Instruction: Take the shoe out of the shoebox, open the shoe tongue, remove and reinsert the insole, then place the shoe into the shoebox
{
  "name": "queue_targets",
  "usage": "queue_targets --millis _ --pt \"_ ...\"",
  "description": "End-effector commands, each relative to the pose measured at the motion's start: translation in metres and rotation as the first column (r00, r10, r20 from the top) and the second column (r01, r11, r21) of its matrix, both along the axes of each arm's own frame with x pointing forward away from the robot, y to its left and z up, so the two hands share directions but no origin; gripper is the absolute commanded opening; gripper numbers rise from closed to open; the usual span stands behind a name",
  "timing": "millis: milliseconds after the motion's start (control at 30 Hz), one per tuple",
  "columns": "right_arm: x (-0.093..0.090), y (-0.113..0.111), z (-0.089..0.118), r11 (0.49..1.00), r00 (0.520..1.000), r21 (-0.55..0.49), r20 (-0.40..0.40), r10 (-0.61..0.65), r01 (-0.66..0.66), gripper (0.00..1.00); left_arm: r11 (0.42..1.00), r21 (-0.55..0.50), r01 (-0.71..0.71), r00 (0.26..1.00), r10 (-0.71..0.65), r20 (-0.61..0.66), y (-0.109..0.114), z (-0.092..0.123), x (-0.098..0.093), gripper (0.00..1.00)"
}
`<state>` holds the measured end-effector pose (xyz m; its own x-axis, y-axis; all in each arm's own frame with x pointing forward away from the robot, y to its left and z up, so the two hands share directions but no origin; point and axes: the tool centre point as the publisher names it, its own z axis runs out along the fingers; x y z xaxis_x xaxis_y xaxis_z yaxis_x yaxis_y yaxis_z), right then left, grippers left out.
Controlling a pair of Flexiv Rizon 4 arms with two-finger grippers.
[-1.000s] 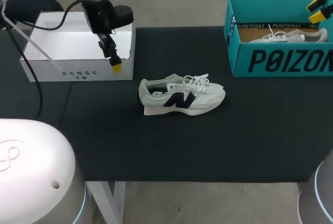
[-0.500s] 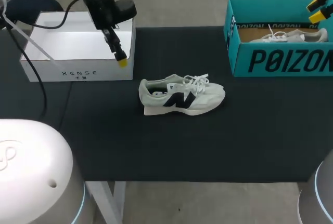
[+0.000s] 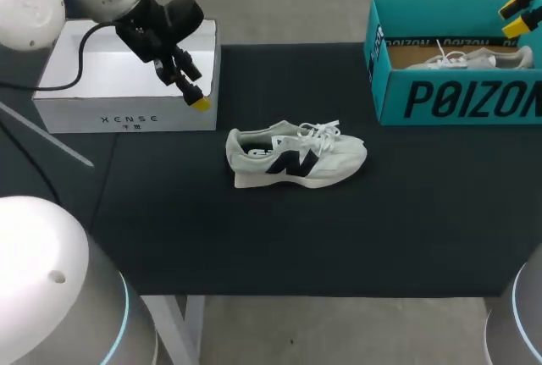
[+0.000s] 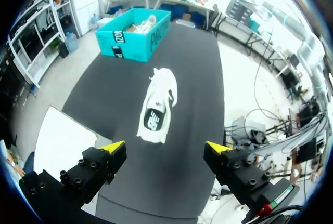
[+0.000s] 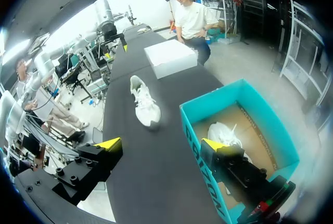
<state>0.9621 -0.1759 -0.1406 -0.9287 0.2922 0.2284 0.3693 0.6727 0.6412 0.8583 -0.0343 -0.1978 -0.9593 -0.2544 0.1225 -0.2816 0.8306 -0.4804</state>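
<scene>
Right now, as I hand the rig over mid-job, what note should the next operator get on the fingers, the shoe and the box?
Left gripper: fingers open, empty, above the white box's corner.
Right gripper: fingers open, empty, above the teal shoebox.
White sneaker stands on its sole on the table, clear of both grippers; a second sneaker lies in the shoebox.
Done: one sneaker is out. Insole state cannot be told.
To do: tongue, insole, then back into the shoebox.

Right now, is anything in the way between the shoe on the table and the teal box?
Nothing visible. Only black table lies between the shoe and the box. A second shoe lies inside the box, though, taking up part of its floor.
</scene>
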Motion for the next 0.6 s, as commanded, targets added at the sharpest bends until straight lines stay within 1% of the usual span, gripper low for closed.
queue_targets --millis 33,433,467,500,600 --pt "0.0001 0.0000 0.0000 1.000 1.000 -0.001 0.000 0.000 0.000 1.00 0.924 -0.380 0.046 0.993 0.000 0.121 0.0064 -0.0060 -0.0044 1.00" --pt "0.0001 0.0000 0.0000 1.000 1.000 -0.001 0.000 0.000 0.000 1.00 0.924 -0.380 0.046 0.993 0.000 0.121 0.0064 -0.0060 -0.0044 1.00" --pt "0.0001 0.0000 0.0000 1.000 1.000 -0.001 0.000 0.000 0.000 1.00 0.922 -0.384 0.055 0.993 -0.011 0.116 0.0044 -0.0030 -0.0047 1.00" --pt "0.0001 0.0000 0.0000 1.000 1.000 -0.001 0.000 0.000 0.000 1.00 0.916 -0.397 0.053 0.995 -0.013 0.103 0.0036 -0.0019 -0.0036 1.00" --pt "0.0001 0.0000 0.0000 1.000 1.000 -0.001 0.000 0.000 0.000 1.00 0.922 -0.378 0.083 0.991 -0.036 0.129 0.0039 -0.0009 0.0030 1.00"
